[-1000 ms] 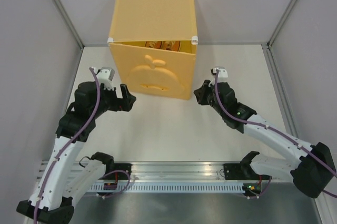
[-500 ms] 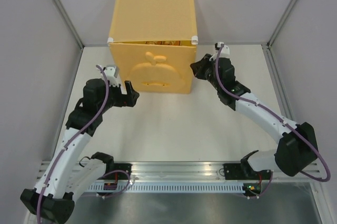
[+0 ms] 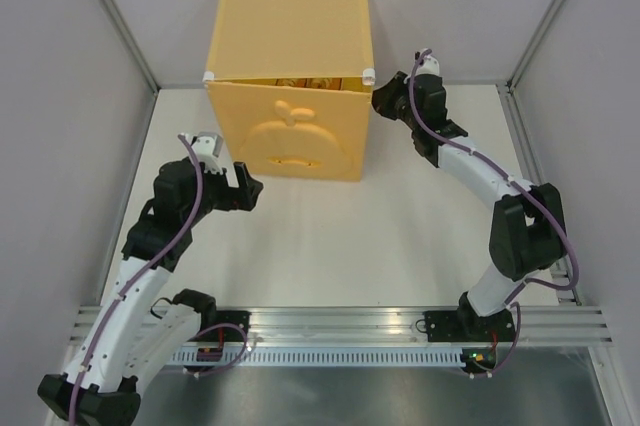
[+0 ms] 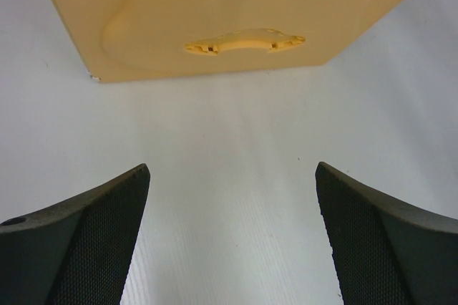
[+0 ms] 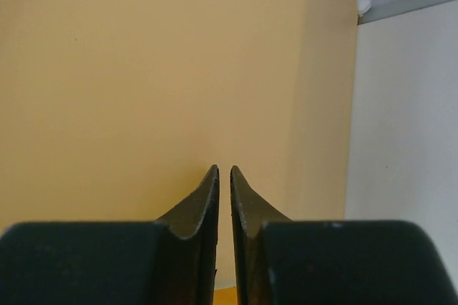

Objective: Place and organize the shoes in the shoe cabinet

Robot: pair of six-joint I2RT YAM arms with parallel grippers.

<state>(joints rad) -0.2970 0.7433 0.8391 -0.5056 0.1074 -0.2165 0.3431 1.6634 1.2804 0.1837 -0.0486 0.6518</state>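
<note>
Parking my right gripper (image 3: 380,98), pinched shut and empty, at the shoe cabinet (image 3: 290,26)'s right wall. Left gripper (image 3: 245,186) gapes before its door (image 3: 290,136). Shoes (image 3: 305,83) look tucked inside, I think. A sideways shove could skid it.

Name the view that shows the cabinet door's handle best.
Left wrist: the handle sits close, facing the camera. The top view shows it small and far off; the right wrist shows only the cabinet's plain side.
</note>
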